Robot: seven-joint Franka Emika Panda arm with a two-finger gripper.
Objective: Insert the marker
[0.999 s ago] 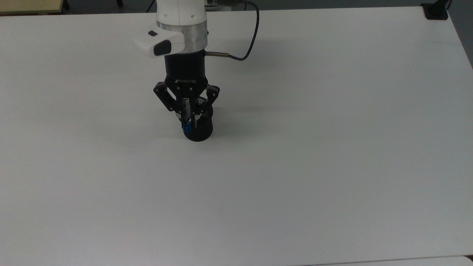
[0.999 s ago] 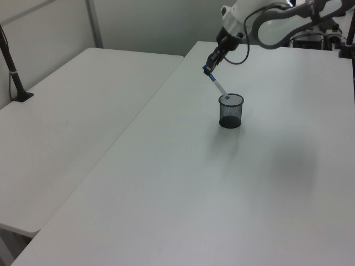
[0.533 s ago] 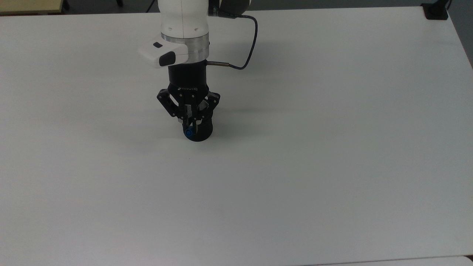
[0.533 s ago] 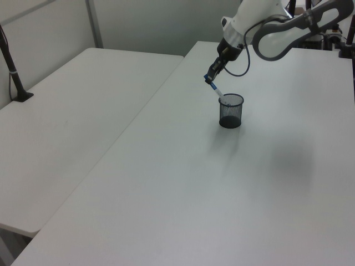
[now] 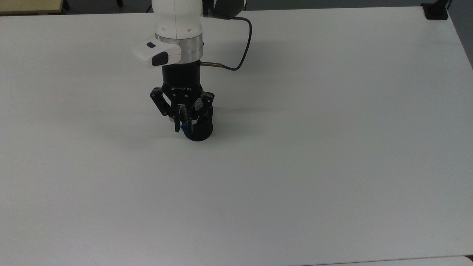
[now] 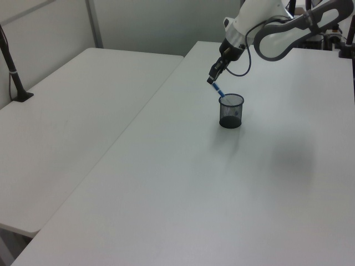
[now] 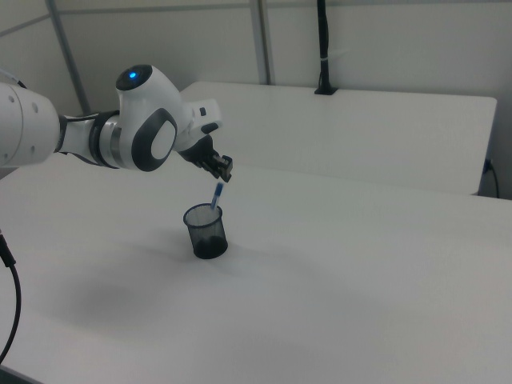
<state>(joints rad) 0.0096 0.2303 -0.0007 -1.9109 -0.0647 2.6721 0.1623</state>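
1. A black cup (image 5: 199, 132) stood on the white table (image 5: 332, 147).
2. The gripper (image 5: 183, 127) hung over the cup's rim, on the top view's left.
3. A blue marker (image 5: 186, 128) tip showed between the fingers.

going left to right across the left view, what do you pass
black post clamped on the side table → grey vertical wall rail → slim white marker with blue cap → black mesh cup

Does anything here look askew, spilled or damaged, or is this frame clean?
Nothing is spilled or damaged. The marker leans rather than hanging straight, its upper end at the gripper and its lower end inside the black mesh cup, which stands upright on the white table. Mid-insertion, that tilt looks ordinary.
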